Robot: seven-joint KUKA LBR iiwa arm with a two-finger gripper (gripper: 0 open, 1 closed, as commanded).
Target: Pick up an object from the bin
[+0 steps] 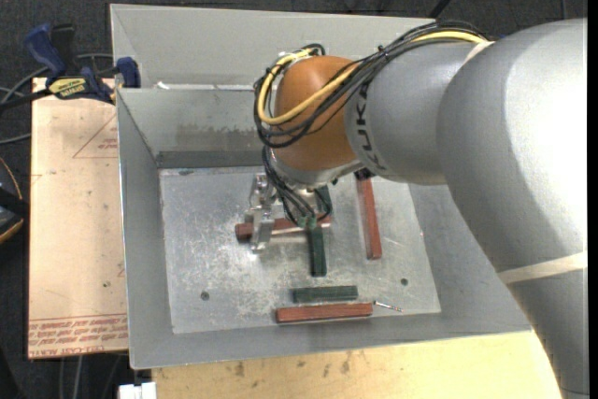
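The gripper (260, 224) sits low in the middle of the bin (140, 220), at the left end of a red-brown bar (290, 229) lying crosswise. Whether it is clenched on the bar cannot be told. A dark green bar (318, 255) lies just below.

The grey arm (467, 117) reaches in from the right, its orange-covered, cable-wrapped wrist (313, 112) pointing down.

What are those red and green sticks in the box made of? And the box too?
The red-brown stick at the right looks like painted wood or plastic. It is dull, flat and straight-edged, so I can't tell which. The dark green stick near the front looks like the same kind of thing. The bin looks like bare grey metal, with a soft sheen and lots of scratches.
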